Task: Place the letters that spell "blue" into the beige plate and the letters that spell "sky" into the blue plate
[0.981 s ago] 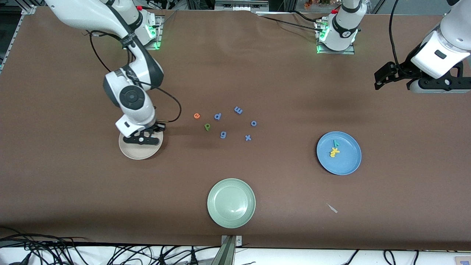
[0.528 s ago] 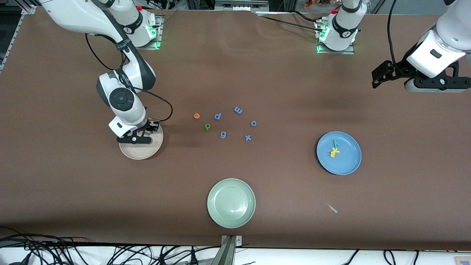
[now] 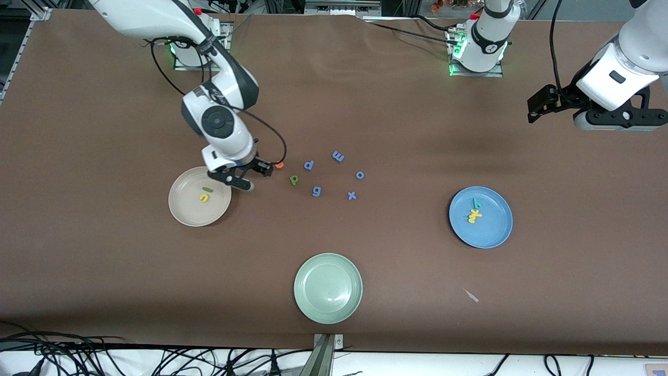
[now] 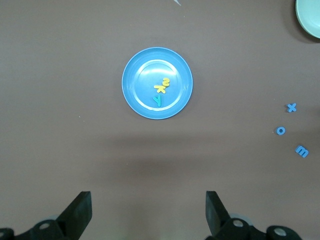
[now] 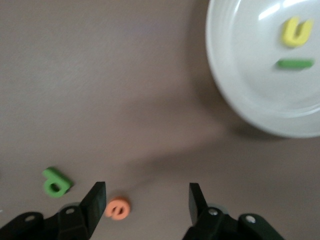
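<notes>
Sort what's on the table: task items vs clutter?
Task items:
beige plate holding yellow u and green l
orange e and green b, loose on the table
blue plate holding yellow s, yellow k, teal y

Lying about:
pale green plate
blue letters p, m, o, g, x
white scrap

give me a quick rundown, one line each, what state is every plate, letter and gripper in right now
Beige plate: holds yellow u and green l.
Blue plate: holds s, k, y.
Green plate: holds nothing.
Orange e: on table.
Green b: on table.
Blue letters: loose on table.
Right gripper: open, by the orange e.
Left gripper: open, waiting.
</notes>
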Robot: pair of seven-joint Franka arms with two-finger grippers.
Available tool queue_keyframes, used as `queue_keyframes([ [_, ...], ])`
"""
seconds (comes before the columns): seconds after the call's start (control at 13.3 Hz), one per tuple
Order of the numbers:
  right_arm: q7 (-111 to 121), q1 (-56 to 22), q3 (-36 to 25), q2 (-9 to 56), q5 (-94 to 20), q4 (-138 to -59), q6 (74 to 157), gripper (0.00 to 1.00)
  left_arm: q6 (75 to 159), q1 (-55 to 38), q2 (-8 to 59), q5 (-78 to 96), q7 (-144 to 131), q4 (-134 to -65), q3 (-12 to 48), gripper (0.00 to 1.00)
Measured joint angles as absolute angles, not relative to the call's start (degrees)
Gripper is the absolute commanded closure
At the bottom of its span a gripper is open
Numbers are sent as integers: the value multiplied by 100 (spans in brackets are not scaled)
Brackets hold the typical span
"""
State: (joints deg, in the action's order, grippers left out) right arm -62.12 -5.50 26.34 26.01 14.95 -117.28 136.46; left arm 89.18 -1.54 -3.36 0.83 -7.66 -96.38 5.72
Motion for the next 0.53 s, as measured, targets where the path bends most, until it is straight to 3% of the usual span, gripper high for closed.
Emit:
queue_keyframes([
  [0.53, -7435, -909, 2670, 3032, 2222, -12009, 14466, 24, 8894, -146, -336, 83, -766, -9638, 569, 0],
])
